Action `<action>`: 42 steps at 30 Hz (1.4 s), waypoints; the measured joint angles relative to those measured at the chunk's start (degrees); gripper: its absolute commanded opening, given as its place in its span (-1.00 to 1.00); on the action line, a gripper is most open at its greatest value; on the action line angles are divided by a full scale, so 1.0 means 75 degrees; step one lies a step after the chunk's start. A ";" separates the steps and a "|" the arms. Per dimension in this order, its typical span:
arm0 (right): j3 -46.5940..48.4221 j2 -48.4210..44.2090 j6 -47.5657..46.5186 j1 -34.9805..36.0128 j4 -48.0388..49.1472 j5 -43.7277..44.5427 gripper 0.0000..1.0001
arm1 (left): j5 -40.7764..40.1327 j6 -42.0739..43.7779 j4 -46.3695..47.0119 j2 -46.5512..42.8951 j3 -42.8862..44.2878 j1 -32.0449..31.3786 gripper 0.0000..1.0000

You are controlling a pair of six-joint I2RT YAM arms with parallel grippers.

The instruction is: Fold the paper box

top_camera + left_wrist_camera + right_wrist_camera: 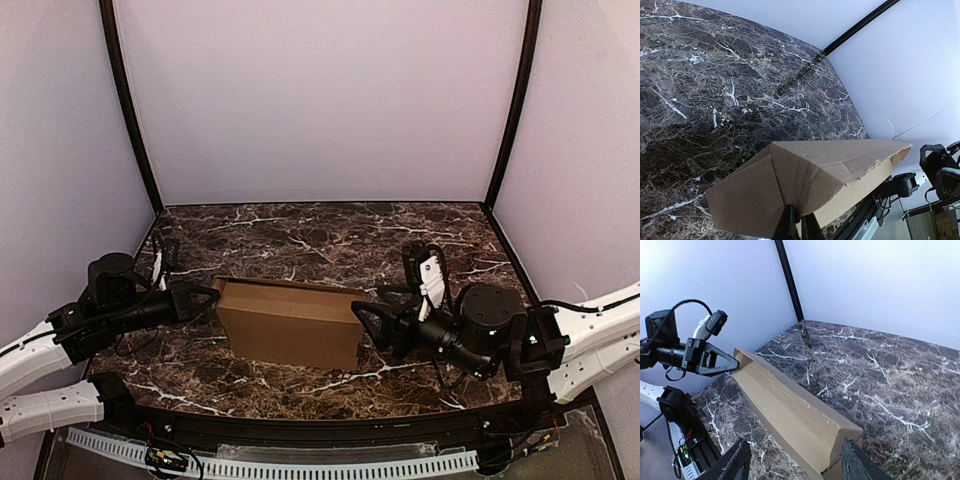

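Steadying the paper box (290, 322) on the near table (330, 230), we pinch its left end with the left gripper (798, 222); the right gripper (796, 452), spread wide, should close squarely over the right end.

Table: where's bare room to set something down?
Free: table between the paper box and the back wall, full width; a thin strip on its near side. Crowded: both box ends, at the left gripper and right gripper.
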 measured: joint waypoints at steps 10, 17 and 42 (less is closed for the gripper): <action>0.1740 0.0933 -0.1099 -0.0968 0.0006 -0.1151 -0.77 | -0.0096 -0.0003 0.0000 0.0050 0.0029 -0.0035 -0.93; 0.3421 0.2620 -0.1361 -0.1329 -0.0096 -0.1533 -1.00 | -0.0306 -0.0009 -0.0090 0.0134 0.0131 -0.0093 -0.94; 0.3908 0.4572 -0.0353 -0.1632 -0.0143 -0.2203 -1.00 | -0.0761 -0.0405 -0.0425 0.0172 0.0198 -0.0233 -0.59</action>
